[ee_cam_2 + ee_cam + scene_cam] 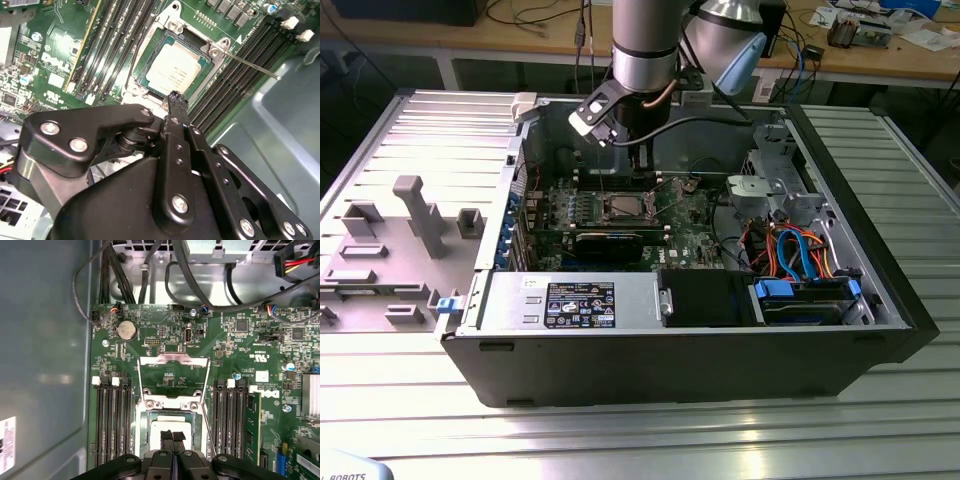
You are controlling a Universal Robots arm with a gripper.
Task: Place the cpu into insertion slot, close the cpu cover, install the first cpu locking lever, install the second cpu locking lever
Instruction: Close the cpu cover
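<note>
1 cpu [177,70] is sitting in the insertion slot [215,50], so we are finding the gripper [172,436] above it, jaws together, gripping nothing.

An open computer case [670,365] is pictured on a ribbed metal table [620,430]; grey fixtures [415,215] are set at its nine o'clock, blue and orange cables [795,250] at three o'clock of the green motherboard [695,222].
</note>
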